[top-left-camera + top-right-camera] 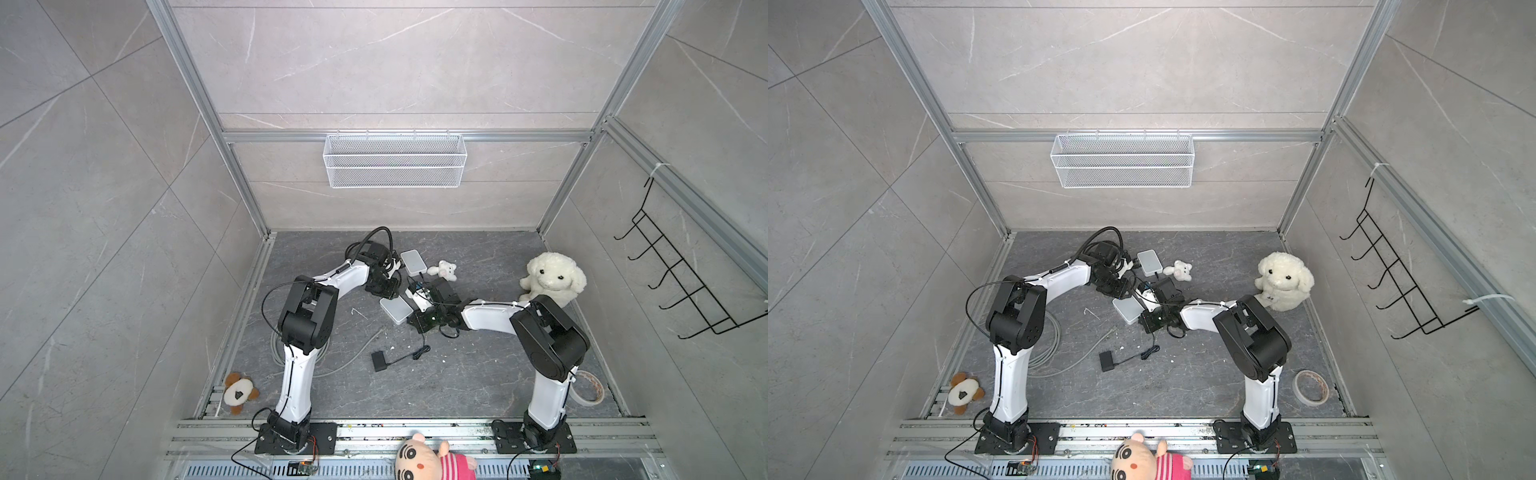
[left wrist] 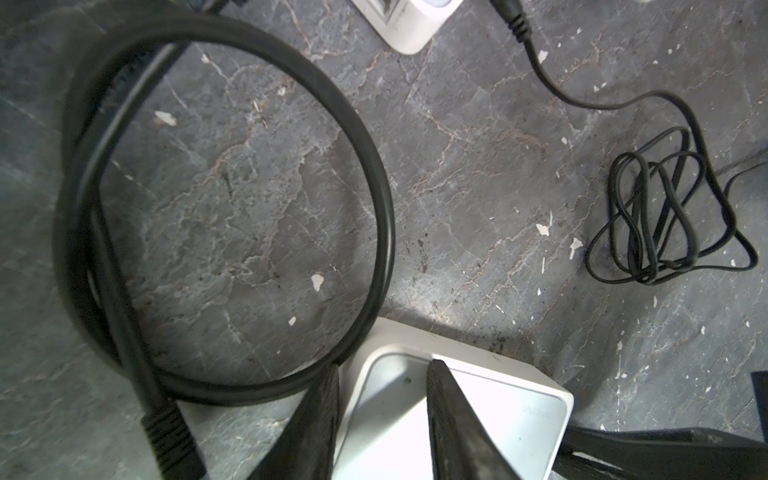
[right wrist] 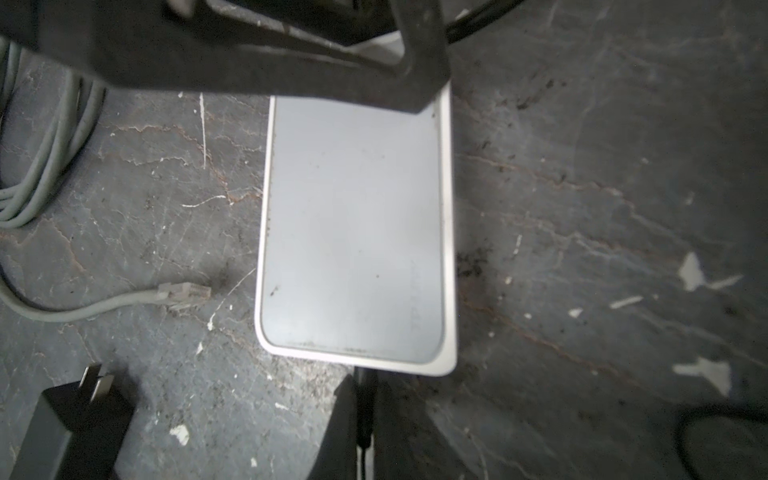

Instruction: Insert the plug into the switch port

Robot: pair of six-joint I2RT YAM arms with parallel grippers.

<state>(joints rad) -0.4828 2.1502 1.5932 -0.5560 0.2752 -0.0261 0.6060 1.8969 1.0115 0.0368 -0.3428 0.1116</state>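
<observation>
My right pincer (image 3: 365,399) was closed tight on the plug (image 3: 365,380), a thin black pin gripped between the fingers, its cord (image 3: 365,440) running back between them. The plug's tip met the middle of the switch (image 3: 353,224) at the end facing that pincer. The port was hidden under that edge, so I could not tell whether the tip was in. The switch lay flat on the table (image 3: 582,208), grey top up.

At its other end my left pincer (image 2: 384,374) stood with its fingers apart. One finger (image 2: 451,411) came down on the grey top and the other hung just off the edge.

Beside the switch a grey network plug (image 3: 185,293) lay near its long side without touching. Farther out was the black adapter (image 3: 70,428), prongs showing. In the left wrist view a second black cord sat in a loose coil (image 2: 665,208) on the table, apart from the switch.

In a top view a far switch (image 1: 413,262) lay beyond my left pincer, with a small white toy (image 1: 444,270) just beside it. A white plush dog (image 1: 552,278) sat by the right wall, and a tape roll (image 1: 588,388) lay near my right arm's base.
</observation>
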